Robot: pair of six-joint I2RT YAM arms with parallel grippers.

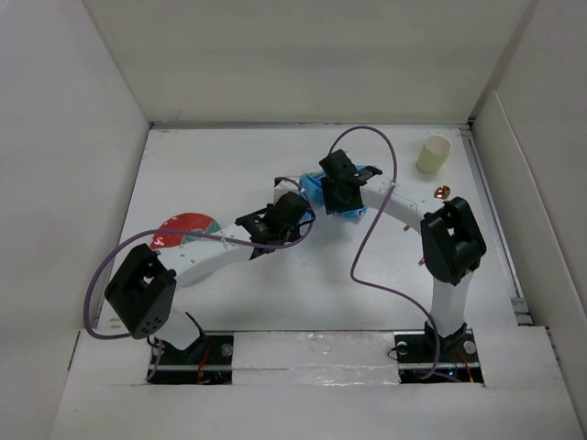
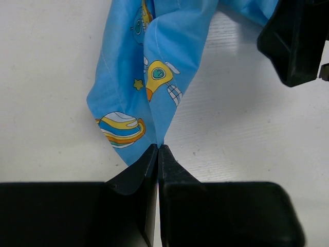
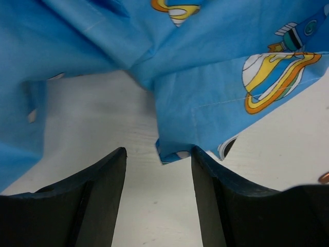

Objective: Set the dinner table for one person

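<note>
Spreading wide under everything, the table (image 1: 229, 165) is flat, plain white and matte, with faint streaks showing in the wrist views. It lies directly beneath both claws, and bare patches of it show on either side of them.

Both arms are white tubes with black joints. The left arm (image 1: 206, 261) bends at its elbow and reaches up and to the right towards the middle. The right arm (image 1: 449, 293) rises to a high elbow, then slants in from the right.

A thin blue cloth (image 1: 315, 191) is bunched in soft folds between them, printed with yellow rockets and ringed planets.

The plate (image 1: 183, 227), round and red, lies by the left arm, partly hidden behind it.

The left claw (image 2: 158, 149) has its black tips pressed together, pinching a folded point of the cloth well above the table. The right claw (image 3: 158, 154) stands with its tips apart. A hemmed corner of cloth pokes into the gap beside one finger, ungripped.

A pale yellow cup (image 1: 435, 153) stands upright at the far right. A small copper piece (image 1: 441, 192) lies nearer than the cup.
</note>
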